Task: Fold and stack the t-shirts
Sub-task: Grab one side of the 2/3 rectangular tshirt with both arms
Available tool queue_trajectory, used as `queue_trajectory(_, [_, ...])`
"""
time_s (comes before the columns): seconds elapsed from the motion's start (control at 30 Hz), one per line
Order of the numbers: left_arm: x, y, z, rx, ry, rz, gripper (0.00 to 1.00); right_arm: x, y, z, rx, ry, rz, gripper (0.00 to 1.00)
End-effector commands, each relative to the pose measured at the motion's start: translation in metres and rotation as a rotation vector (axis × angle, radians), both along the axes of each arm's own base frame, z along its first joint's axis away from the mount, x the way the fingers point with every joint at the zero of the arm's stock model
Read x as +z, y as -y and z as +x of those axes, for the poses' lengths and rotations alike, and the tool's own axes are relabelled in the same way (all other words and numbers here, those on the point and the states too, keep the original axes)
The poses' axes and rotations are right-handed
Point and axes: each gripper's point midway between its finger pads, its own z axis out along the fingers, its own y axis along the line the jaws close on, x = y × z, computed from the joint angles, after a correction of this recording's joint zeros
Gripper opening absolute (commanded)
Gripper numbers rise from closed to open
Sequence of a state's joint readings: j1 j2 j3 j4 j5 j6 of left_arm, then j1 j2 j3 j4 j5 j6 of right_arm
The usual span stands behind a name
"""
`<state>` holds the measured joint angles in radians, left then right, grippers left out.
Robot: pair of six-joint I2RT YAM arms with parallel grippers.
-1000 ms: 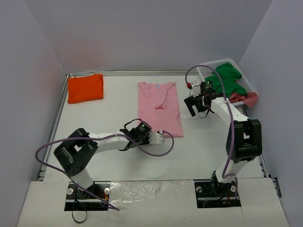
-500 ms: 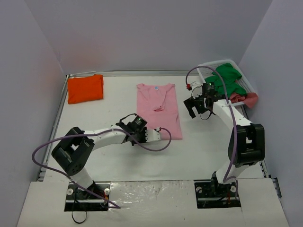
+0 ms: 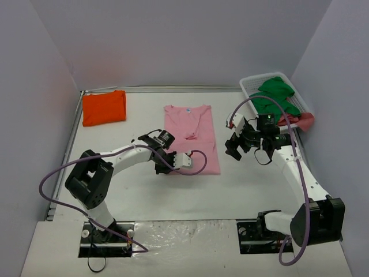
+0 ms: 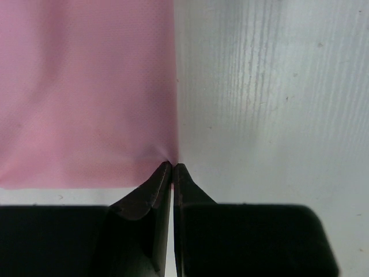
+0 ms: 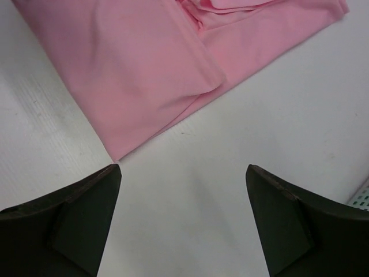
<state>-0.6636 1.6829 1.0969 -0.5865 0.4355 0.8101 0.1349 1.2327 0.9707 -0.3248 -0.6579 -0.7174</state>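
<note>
Progress: you look about midway. The orange shirt (image 3: 104,107) sits folded at ten o'clock on the table (image 3: 144,196).
Pink shirt (image 3: 190,135): at the table's centre, lying flat as a short broad piece with sleeves tucked in, lower part already folded up.
Left gripper (image 4: 173,166): jaws clenched on the pink shirt's near corner, at seven o'clock.
Right gripper (image 5: 183,168): jaws spread wide, grasping nothing, just beside the shirt's three o'clock edge.
Left for you: fold the pink shirt further, then stack it with the orange one.
Basket (image 3: 249,86): at one o'clock, holding green cloth (image 3: 277,95), likely more work.
</note>
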Motion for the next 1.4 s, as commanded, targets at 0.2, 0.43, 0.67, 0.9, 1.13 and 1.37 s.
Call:
queue_trajectory(0.2, [0.004,-0.004,-0.02,-0.036,-0.185,-0.004,0.02,-0.017,-0.031,-0.052,0.279,-0.013,-0.033,0.55])
queue_trajectory(0.43, [0.008,-0.001,-0.015,-0.01,-0.219,-0.022,0.02,-0.065,-0.032,-0.065,0.358,-0.092,-0.198,0.36])
queue_trajectory(0.67, [0.01,0.004,-0.012,0.01,-0.266,-0.056,0.02,-0.092,-0.047,-0.078,0.453,-0.166,-0.236,0.35])
queue_trajectory(0.9, [0.007,0.003,-0.011,0.015,-0.29,-0.053,0.02,-0.109,-0.059,-0.086,0.513,-0.223,-0.257,0.41])
queue_trajectory(1.13, [0.011,0.003,-0.009,0.037,-0.333,-0.098,0.02,-0.106,-0.073,-0.089,0.549,-0.24,-0.211,0.53])
queue_trajectory(1.37, [0.02,0.006,-0.014,0.034,-0.432,-0.192,0.02,-0.087,-0.077,-0.084,0.528,-0.21,-0.13,0.62])
